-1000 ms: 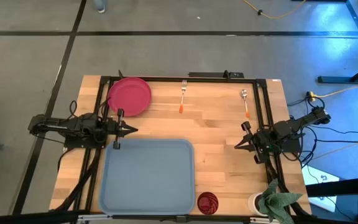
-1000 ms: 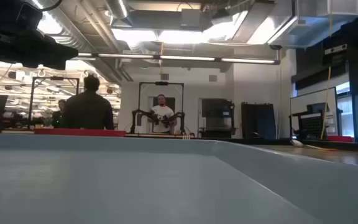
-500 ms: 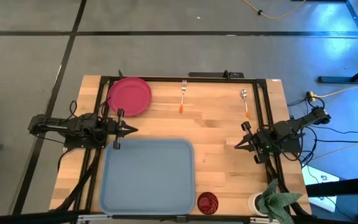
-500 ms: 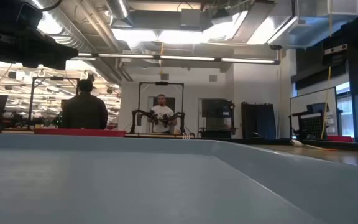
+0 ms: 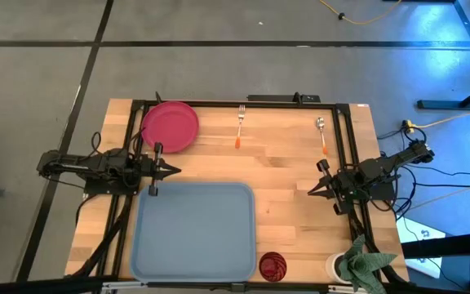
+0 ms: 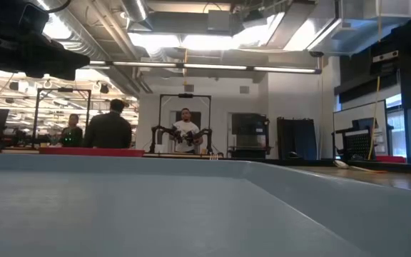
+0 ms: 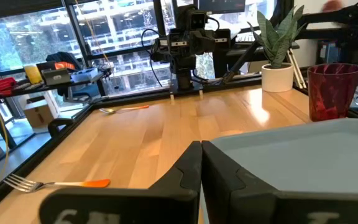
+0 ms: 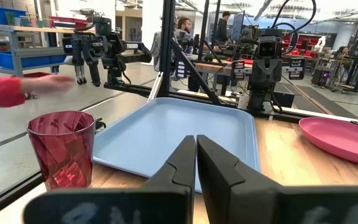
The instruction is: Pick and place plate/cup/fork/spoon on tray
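Wooden tabletop (image 5: 284, 196) holds your tray (image 5: 192, 230) at lower centre, empty; plate (image 5: 170, 126) upper left, fork (image 5: 240, 126) and spoon (image 5: 322, 134) along the top, cup (image 5: 272, 265) at the bottom edge. Left gripper (image 5: 172, 170) and right gripper (image 5: 311, 188) rest pinched together. Watch the cup: a clumsy approach could knock it off the table.

Bare wood between tray (image 5: 192, 229), fork (image 5: 240, 126) and spoon (image 5: 322, 135), open passage

In the low view, the dark-clad person (image 6: 111, 128) in the room beyond the table now stands farther right, uncovering a seated person (image 6: 71, 133) in green.
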Tool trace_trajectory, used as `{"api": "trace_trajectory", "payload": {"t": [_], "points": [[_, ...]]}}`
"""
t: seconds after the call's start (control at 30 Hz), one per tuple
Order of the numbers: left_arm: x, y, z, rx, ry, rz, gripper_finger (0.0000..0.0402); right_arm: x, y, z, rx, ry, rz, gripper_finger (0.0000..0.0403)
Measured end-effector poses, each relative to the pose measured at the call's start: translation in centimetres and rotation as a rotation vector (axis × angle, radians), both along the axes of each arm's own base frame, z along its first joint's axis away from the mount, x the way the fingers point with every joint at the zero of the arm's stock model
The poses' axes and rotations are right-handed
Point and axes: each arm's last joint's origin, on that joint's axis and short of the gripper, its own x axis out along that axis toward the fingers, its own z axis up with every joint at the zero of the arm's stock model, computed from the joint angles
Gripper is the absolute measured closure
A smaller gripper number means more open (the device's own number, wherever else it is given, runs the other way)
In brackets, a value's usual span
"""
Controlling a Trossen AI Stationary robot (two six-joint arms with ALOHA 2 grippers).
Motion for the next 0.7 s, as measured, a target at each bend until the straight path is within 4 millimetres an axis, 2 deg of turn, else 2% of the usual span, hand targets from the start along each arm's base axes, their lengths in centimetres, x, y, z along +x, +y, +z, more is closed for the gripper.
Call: {"api": "trace_trajectory", "payload": {"t": [0.53, 0.7], "points": [[0.0, 0.1, 0.1, 0.014, -0.015, 0.040, 0.0401, 0.0, 0.0, 0.0, 0.000, 0.000, 0.000, 0.0382], [-0.2, 0.4, 1.5, -0.195, -0.081, 0.126, 0.0401, 0.0, 0.0, 0.0, 0.000, 0.000, -0.001, 0.0382]]}}
